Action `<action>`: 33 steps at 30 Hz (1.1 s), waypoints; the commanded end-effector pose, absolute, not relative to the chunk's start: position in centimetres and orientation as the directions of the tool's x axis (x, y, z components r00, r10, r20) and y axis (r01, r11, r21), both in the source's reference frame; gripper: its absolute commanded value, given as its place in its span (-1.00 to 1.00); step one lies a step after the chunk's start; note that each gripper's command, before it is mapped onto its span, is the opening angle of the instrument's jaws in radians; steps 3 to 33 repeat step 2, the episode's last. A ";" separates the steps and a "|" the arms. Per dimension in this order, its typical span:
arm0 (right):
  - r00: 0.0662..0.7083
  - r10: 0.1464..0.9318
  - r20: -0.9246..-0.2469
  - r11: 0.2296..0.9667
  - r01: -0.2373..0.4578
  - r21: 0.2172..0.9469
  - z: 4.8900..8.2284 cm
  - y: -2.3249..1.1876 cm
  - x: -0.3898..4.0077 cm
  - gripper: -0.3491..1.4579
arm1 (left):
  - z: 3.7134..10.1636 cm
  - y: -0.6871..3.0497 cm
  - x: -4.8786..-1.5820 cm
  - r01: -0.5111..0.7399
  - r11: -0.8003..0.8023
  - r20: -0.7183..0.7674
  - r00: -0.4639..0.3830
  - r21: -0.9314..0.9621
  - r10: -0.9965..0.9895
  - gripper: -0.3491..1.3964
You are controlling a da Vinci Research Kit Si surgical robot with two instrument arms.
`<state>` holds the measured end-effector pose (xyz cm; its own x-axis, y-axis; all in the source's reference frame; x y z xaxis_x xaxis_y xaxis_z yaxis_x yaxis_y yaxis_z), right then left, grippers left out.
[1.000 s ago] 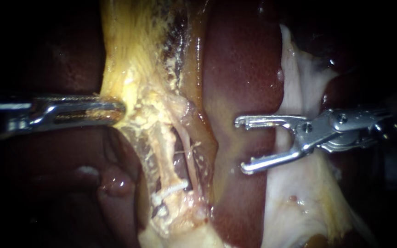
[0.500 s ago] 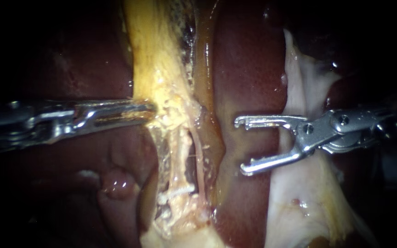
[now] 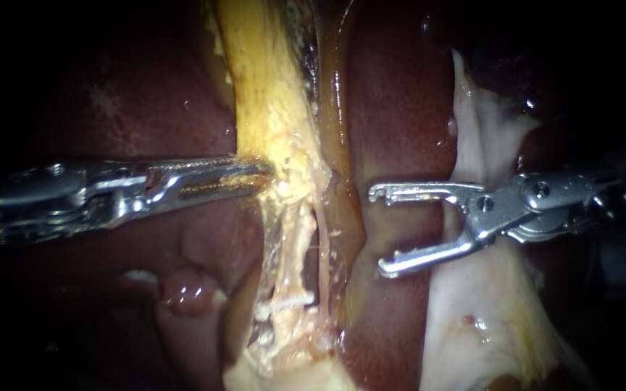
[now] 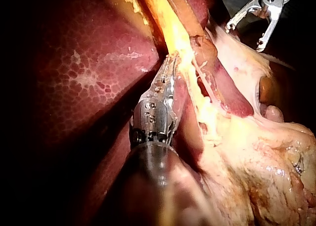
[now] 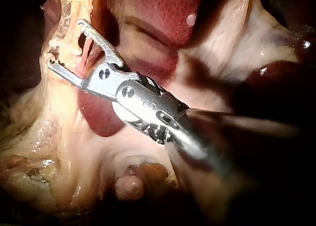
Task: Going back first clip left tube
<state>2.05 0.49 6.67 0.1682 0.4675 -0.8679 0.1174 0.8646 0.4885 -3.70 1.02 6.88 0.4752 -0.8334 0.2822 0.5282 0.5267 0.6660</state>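
Note:
A yellow tissue strand (image 3: 269,94) runs down the middle of the endoscope view and splits lower down into two thin tubes, the left tube (image 3: 295,246) and the right tube (image 3: 322,250). A small whitish clip (image 3: 284,300) crosses the left tube low down. My left instrument (image 3: 259,176) is shut on the strand's edge just above the tubes; the left wrist view shows its jaws (image 4: 170,63) pinching that yellow strand (image 4: 180,38). My right instrument (image 3: 380,229) hangs open to the right of the tubes, holding nothing, its jaws (image 5: 65,43) apart beside the tubes.
Dark red liver (image 3: 400,108) lies behind and on both sides of the strand. Pale whitish tissue (image 3: 480,145) sits under my right instrument's wrist. A glistening amber fold (image 3: 342,145) runs between the strand and the liver. A small rounded lobule (image 3: 186,289) lies below my left instrument.
My left instrument has moved to the right, carrying the yellow strand and tubes with it toward the right instrument. The right instrument has stayed in place, still open.

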 end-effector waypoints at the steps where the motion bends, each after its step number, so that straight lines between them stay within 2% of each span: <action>1: 0.168 0.468 -0.868 0.865 0.117 0.489 6.67 0.49 2.05 0.05 | 6.88 1.02 -3.70 0.528 0.527 0.283 0.475 0.666 -0.833 -0.88; 33: 0.168 0.468 -0.868 0.865 0.117 0.489 6.67 0.49 2.05 0.05 | 6.88 1.02 -3.70 0.528 0.527 0.283 0.475 0.666 -0.833 -0.88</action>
